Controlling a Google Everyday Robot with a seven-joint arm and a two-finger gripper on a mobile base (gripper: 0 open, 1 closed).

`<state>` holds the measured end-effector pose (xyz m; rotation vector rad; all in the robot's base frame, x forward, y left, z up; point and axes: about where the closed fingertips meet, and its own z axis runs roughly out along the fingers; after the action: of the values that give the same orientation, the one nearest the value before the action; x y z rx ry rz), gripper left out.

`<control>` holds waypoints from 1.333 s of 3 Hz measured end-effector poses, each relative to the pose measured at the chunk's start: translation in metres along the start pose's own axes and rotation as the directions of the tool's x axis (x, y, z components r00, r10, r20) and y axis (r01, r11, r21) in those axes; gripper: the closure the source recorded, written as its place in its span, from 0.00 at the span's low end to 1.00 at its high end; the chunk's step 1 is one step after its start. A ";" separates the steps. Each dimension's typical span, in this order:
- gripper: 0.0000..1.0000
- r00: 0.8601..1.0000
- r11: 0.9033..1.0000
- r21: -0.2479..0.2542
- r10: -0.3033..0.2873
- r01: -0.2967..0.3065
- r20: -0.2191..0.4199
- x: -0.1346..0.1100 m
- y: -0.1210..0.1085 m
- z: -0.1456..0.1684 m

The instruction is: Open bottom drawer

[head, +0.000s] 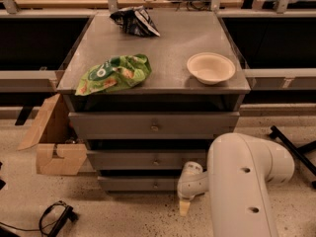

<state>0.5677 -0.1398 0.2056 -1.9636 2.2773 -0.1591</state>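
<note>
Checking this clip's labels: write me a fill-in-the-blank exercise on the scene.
1. The end effector hangs low, to the ___ of the knob on the bottom drawer.
2. The cabinet has ___ drawers.
3. The bag nearest the cabinet's front edge is ___.
4. The bowl is ___.
Missing words: right; three; green; empty.

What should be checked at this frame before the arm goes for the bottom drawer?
1. Bottom drawer shut: ok.
2. Its knob uncovered: ok.
3. End effector at the knob: not ok, it hangs lower, to the right of the knob.
4. Cardboard box out of the drawer's path: ok, left of the cabinet.
5. Bowl steady on the cabinet top: ok.
</note>
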 end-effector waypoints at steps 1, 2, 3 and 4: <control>0.00 1.000 1.000 0.001 -0.024 0.024 -0.005 -0.007 -0.012 0.018; 0.00 0.999 0.999 0.012 -0.036 0.036 -0.004 -0.011 -0.025 0.026; 0.14 0.999 0.998 0.034 -0.043 0.043 -0.007 -0.010 -0.040 0.026; 0.34 0.999 0.999 0.025 -0.033 0.033 -0.001 -0.011 -0.041 0.031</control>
<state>0.6143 -0.1351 0.1817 -1.9900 2.2329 -0.1906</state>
